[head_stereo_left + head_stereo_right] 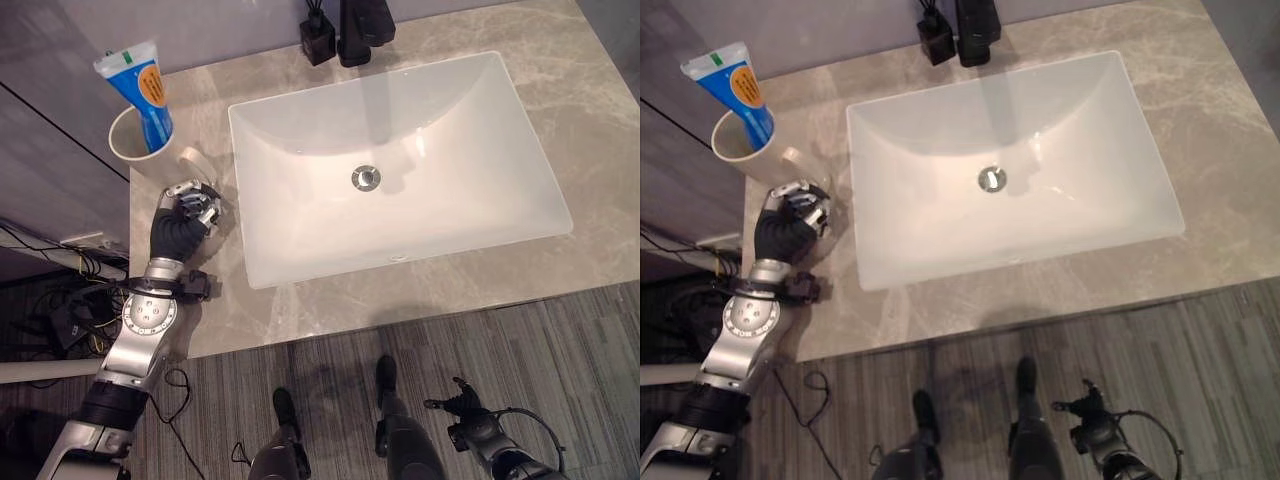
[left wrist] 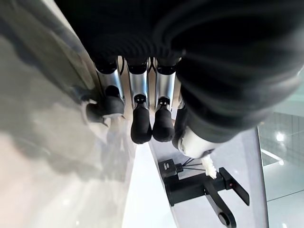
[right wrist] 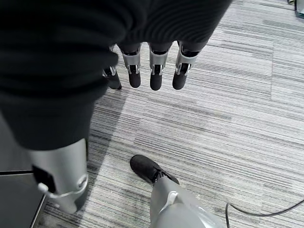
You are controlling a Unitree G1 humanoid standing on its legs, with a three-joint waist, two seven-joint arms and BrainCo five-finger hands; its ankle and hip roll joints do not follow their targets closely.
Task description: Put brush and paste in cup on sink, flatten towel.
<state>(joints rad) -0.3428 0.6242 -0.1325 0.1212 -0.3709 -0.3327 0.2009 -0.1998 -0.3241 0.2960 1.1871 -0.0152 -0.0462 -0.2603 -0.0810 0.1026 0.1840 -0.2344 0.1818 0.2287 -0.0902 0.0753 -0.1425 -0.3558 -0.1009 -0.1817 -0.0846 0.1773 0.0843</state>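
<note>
One glossy blue paste tube (image 1: pixel 140 88) upright in one round cream cup (image 1: pixel 128 141) on veined grey stone counter (image 1: pixel 590 150), one smooth white rectangular basin (image 1: pixel 400 160), left hand (image 1: pixel 190 208) curled round white brush handle (image 1: pixel 192 160), right hand (image 3: pixel 152 66) relaxed, empty.

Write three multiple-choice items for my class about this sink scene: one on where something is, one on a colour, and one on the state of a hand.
1. Where is the toothpaste tube?
A. Lying in the basin
B. Standing in the cup
C. On the floor

2. What colour is the tube mainly?
A. Blue and white
B. Red
C. Black

3. How is the left hand?
A. Fingers curled, by the cup on the countertop
B. Flat inside the sink
C. Hanging over the floor

Answers:
1 B: the tube sticks up out of the cup at the countertop's left rear corner.
2 A: its body is blue with a white end and an orange patch.
3 A: its fingers bend inward beside the sink; the right hand hangs over the floor.
</note>
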